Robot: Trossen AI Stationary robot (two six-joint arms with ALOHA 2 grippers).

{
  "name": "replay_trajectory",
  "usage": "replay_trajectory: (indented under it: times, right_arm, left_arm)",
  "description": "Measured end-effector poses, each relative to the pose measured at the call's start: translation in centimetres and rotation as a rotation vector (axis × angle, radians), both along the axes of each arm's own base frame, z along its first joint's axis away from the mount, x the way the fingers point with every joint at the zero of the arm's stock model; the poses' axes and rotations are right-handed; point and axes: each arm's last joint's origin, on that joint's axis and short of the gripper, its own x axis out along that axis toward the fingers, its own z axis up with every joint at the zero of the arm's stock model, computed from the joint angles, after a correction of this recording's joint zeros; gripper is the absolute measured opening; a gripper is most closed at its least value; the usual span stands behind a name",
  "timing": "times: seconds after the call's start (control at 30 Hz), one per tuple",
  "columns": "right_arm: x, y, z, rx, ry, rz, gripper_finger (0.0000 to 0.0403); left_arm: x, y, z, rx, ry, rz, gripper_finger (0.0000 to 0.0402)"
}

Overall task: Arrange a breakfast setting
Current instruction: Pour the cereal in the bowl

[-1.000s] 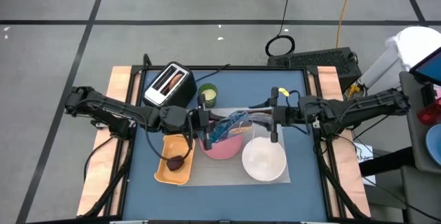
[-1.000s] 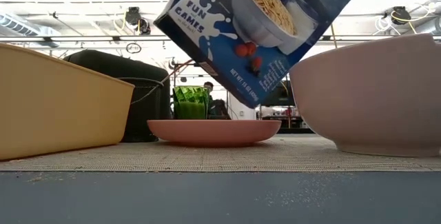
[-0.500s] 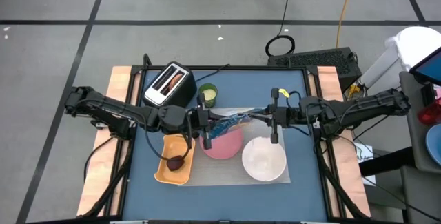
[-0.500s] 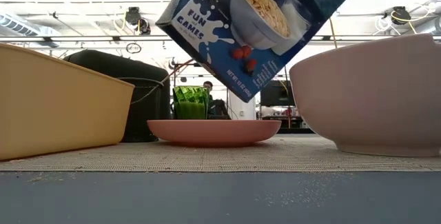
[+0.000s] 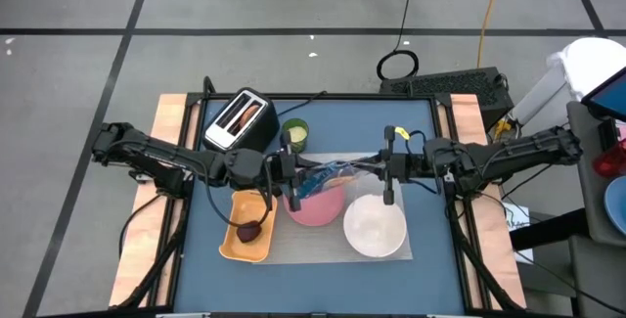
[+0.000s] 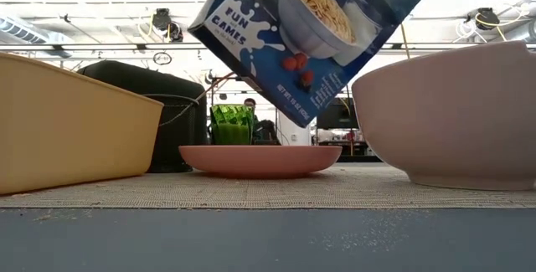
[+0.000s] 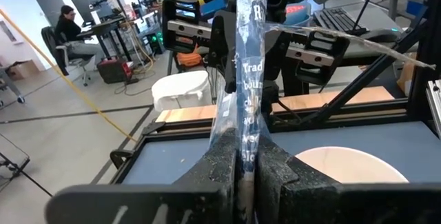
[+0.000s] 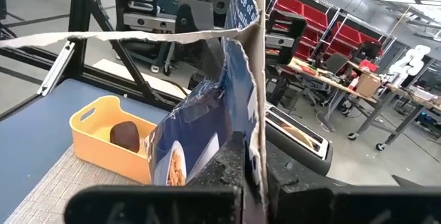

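Observation:
A blue cereal box (image 5: 323, 177) hangs tilted above the round pink plate (image 5: 318, 205), one lower corner (image 6: 306, 121) pointing down. My left gripper (image 5: 293, 179) is shut on its left end and my right gripper (image 5: 377, 168) on its right end. The white bowl (image 5: 375, 226) stands to the right of the plate on the grey mat (image 5: 293, 249). A small dark-red fruit (image 5: 249, 230) lies in the yellow tray (image 5: 235, 245). A toasted bagel (image 5: 243, 114) sticks out of the toaster (image 5: 235, 132). My left gripper pinches a thin upright edge of the box (image 7: 247, 134) between its two fingers, coming level from the table's left. The box hangs clear of the plate. My right gripper pinches the box's thin cardboard edge (image 8: 256, 114) between its two fingers, coming level from the table's right. A torn strip (image 8: 103, 36) stands out sideways from that edge.
A green cup (image 5: 295, 134) stands behind the plate, next to the toaster. The tray's wall (image 6: 67, 121) and the bowl's wall (image 6: 452, 113) flank the plate (image 6: 260, 159) at table height. Bare blue table lies in front of the mat.
Both arms have stayed where they were. The cereal box has rocked a little between the grippers and shows narrower from above than a second ago. It is still clear of the plate.

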Motion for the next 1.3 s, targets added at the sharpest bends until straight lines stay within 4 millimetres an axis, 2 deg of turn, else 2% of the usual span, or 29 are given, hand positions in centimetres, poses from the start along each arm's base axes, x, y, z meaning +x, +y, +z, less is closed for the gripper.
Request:
replay_trajectory:
  times: [0.13,0.37,0.53,0.8,0.97,1.17,1.3]
  right_arm:
    - [0.0,0.0,0.0,0.001,-0.007,-0.003,0.0001]
    - [0.0,0.0,0.6,0.009,-0.063,-0.007,0.0001]
    - [-0.5,-0.1,1.4,0.018,-0.121,-0.010,0.0001]
    - [-1.8,-0.3,2.5,0.030,-0.187,-0.011,0.0000]
    - [-2.4,-0.4,3.0,0.035,-0.209,-0.010,0.0000]
    - [-3.0,-0.5,3.4,0.039,-0.233,-0.010,0.0000]
    - [-3.1,-0.5,3.5,0.039,-0.237,-0.009,0.0000]
  left_arm:
    - [0.0,0.0,0.0,-0.024,-0.003,0.002,0.0080]
    - [0.0,0.0,0.0,-0.020,0.001,0.002,0.0188]
    - [-0.9,0.2,1.1,-0.017,-0.028,0.001,0.0232]
    - [-4.4,0.8,3.6,-0.034,-0.044,-0.004,0.0241]
    - [-8.1,1.6,4.8,-0.082,0.024,0.005,0.0241]
    - [-12.8,2.5,4.7,-0.173,0.174,0.031,0.0241]
    - [-14.3,2.1,3.6,-0.196,0.288,0.020,0.0241]
